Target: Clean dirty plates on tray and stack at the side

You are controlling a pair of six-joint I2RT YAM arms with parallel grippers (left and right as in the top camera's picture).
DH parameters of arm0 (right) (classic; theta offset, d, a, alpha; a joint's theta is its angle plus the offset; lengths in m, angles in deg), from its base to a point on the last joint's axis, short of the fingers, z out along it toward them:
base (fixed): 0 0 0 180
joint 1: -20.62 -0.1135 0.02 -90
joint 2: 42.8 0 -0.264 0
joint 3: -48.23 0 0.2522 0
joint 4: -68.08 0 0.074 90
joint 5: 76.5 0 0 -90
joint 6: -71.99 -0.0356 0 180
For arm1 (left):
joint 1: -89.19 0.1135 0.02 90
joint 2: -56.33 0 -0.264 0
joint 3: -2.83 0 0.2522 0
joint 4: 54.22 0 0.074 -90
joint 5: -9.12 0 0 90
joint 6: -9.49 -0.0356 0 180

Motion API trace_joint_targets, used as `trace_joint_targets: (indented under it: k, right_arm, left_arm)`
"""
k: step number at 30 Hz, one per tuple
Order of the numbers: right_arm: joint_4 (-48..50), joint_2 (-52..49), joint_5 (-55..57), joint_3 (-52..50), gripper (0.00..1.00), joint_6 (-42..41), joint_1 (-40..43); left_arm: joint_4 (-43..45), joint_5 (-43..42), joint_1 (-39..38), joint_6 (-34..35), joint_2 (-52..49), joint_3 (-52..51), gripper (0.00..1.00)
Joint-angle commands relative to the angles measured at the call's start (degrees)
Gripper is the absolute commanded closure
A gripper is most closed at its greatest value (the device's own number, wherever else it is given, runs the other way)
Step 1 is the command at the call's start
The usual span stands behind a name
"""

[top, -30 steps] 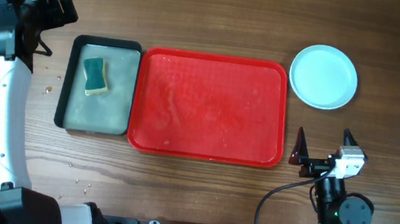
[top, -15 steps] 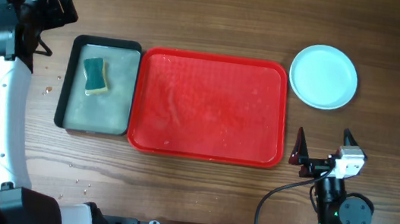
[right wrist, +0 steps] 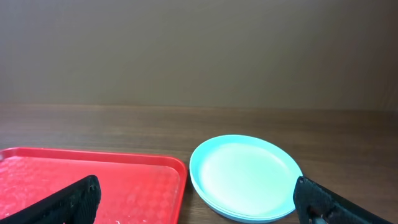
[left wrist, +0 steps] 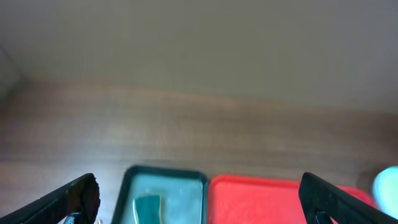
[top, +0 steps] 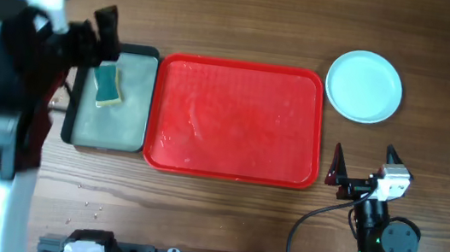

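The plates (top: 364, 85) sit as one pale aqua stack on the wood, right of the red tray (top: 236, 120). The stacked rims show in the right wrist view (right wrist: 245, 177). I cannot make out a white plate. The red tray holds no plates and shows wet smears; it also shows in the left wrist view (left wrist: 273, 199) and the right wrist view (right wrist: 93, 180). My left gripper (top: 90, 36) is open and empty above the back edge of the black tray, blurred by motion; its fingers frame the left wrist view (left wrist: 199, 199). My right gripper (top: 364, 165) is open and empty, near the red tray's front right corner, facing the plates (right wrist: 199, 202).
A black-rimmed tray (top: 78, 129) with water stands left of the red tray and holds a green and yellow sponge (top: 109, 84), also in the left wrist view (left wrist: 147, 208). Small crumbs (top: 90, 207) lie on the wood at the front left.
My left arm has swung in from the far left toward the black tray and is blurred. The right arm, plates and red tray have not moved.
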State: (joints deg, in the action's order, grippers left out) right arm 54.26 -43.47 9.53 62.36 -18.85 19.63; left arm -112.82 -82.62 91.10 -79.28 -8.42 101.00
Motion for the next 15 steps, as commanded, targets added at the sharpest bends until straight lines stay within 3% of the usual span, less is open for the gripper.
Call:
trace_joint_targets:
  k: [1,10,15]
  right_arm:
    - [0.15,0.39,1.05,-0.09,0.0,-0.81,-0.17]
    - [0.15,0.39,1.05,-0.09,0.0,-0.79,-0.17]
    - [0.15,0.39,1.07,-0.09,0.0,-0.81,-0.17]
  left_arm:
    - [-1.33,-0.11,-0.17,0.76,7.52,-0.02,0.0]
    - [-22.45,-0.15,-0.15,0.76,30.14,-0.76,0.0]
    - [-25.31,-0.09,-0.13,0.74,48.54,-11.85,0.0]
